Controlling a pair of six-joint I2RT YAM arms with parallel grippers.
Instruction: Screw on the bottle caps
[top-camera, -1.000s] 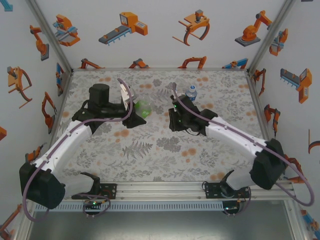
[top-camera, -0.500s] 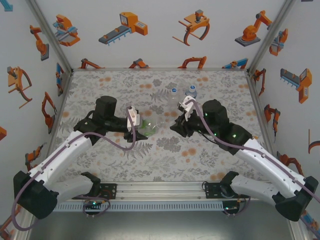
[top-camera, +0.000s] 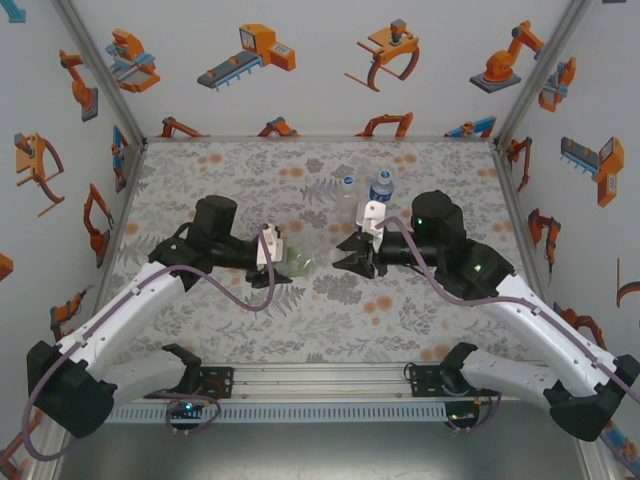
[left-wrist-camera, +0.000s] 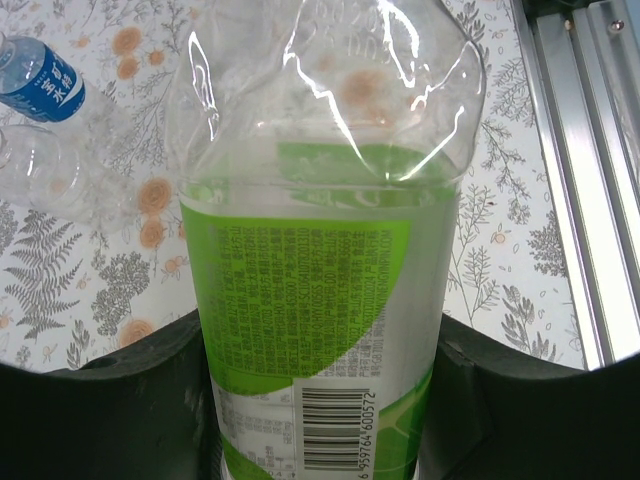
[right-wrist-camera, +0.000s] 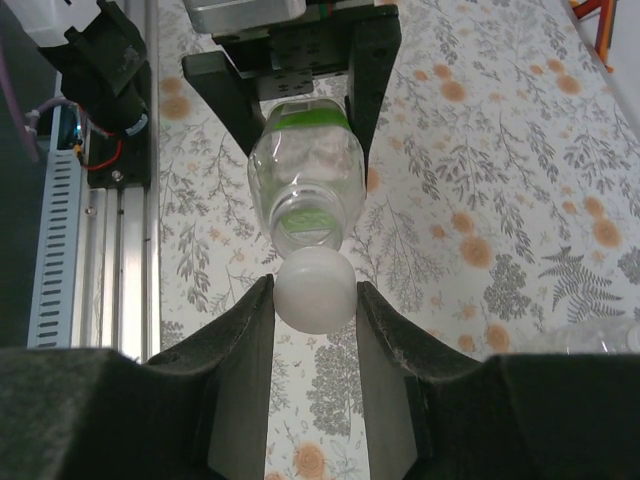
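Top view: left pincer (top-camera: 285, 262) and right pincer (top-camera: 352, 262) face each other tip to tip at mid-frame, over the middle of the floral desk (top-camera: 200, 170).

Left pincer: pinching the green-labelled bottle (left-wrist-camera: 320, 300) around its body. The bottle lies level, neck pointing toward the right pincer.

Right pincer: pinching a white cap (right-wrist-camera: 315, 290) between its fingers. In the right wrist view the cap sits right at the mouth of the bottle. Whether the threads have caught cannot be told.

The blue-labelled bottle (top-camera: 381, 188) and the plain clear bottle (top-camera: 347, 185) stand just beside each other in the upper middle of the top view, behind the pincers and apart from them.

Room: bare desk lies to the left and right of the meeting point, and below it down to the aluminium rail (top-camera: 320, 378) along the bottom edge. The enclosure walls are well apart from both pincers.
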